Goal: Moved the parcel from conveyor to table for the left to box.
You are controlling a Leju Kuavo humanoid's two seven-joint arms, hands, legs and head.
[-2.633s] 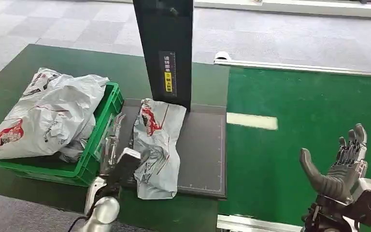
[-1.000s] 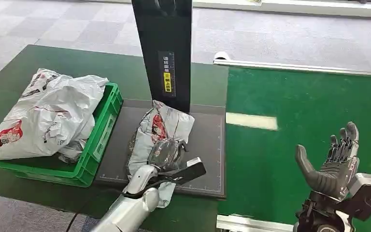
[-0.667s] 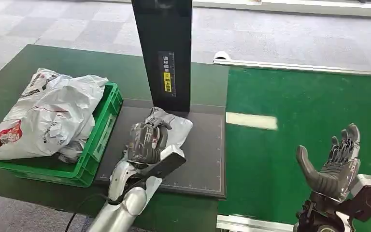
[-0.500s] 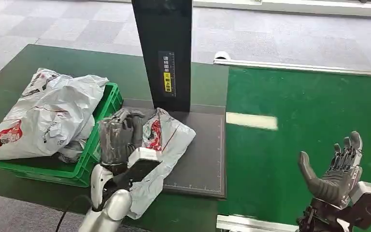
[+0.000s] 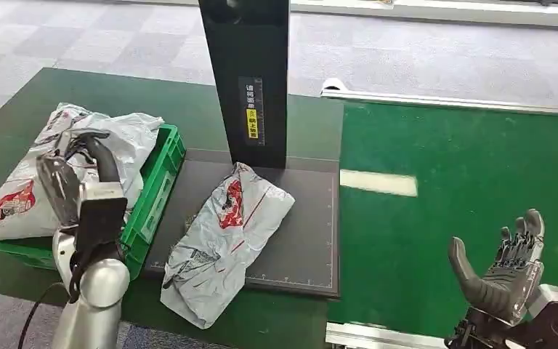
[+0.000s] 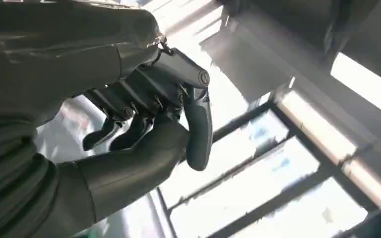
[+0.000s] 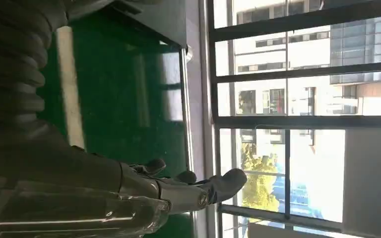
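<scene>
The parcel [image 5: 227, 241], a limp, slippery grey plastic mailer lying loose on the dark mat at six o'clock from the black post, looks light; I'd pinch a crumpled fold, my left robot hand [image 5: 74, 174] curled empty above the green bin.

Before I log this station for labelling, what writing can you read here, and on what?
Black post: vertical white Chinese characters over a yellow sticker, too small to read.
Grey parcel on the mat: red print, not legible.
Bags in the green box: red print, not legible.
Dark mat: ruler ticks on its edge; no numbers readable.
</scene>
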